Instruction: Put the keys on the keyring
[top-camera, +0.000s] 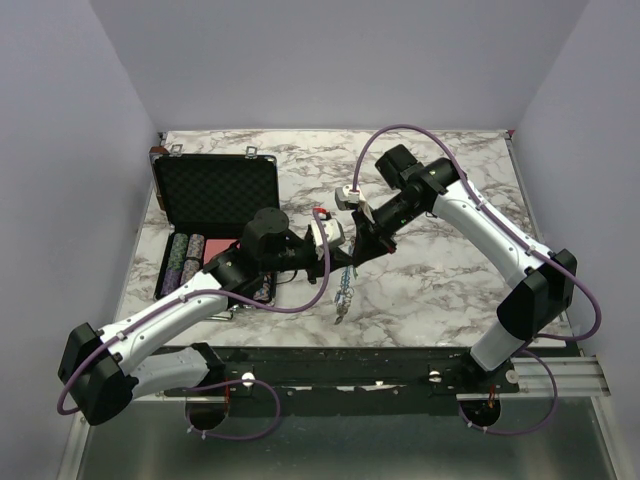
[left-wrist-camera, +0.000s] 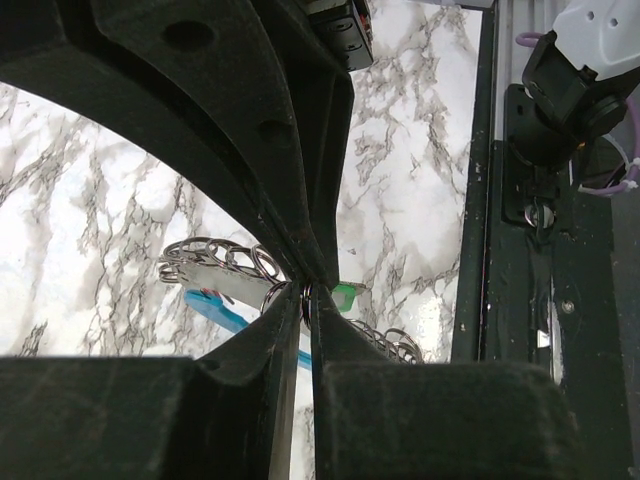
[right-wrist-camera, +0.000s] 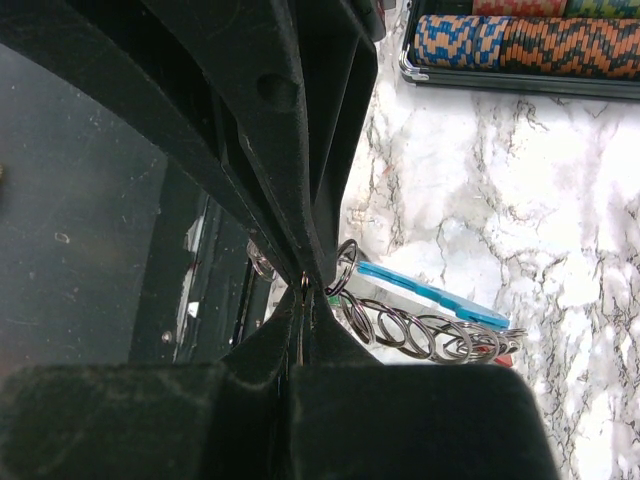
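Note:
Both grippers meet above the middle of the table. My left gripper (top-camera: 330, 258) (left-wrist-camera: 305, 290) is shut on a thin metal ring of the keyring (left-wrist-camera: 215, 262), only a slit showing between its fingers. My right gripper (top-camera: 352, 252) (right-wrist-camera: 304, 283) is shut on another thin ring of the keyring (right-wrist-camera: 420, 335). A row of small silver rings and the bright blue segment (right-wrist-camera: 430, 292) (left-wrist-camera: 215, 308) trail from the grips. The bundle (top-camera: 344, 295) hangs below both grippers over the marble. A green key head (left-wrist-camera: 350, 295) shows behind the left fingers. Other keys are too small to make out.
An open black foam-lined case (top-camera: 215, 190) with rows of poker chips (top-camera: 185, 262) (right-wrist-camera: 520, 45) stands at the left of the marble table (top-camera: 450, 290). The black base rail (top-camera: 380, 372) runs along the near edge.

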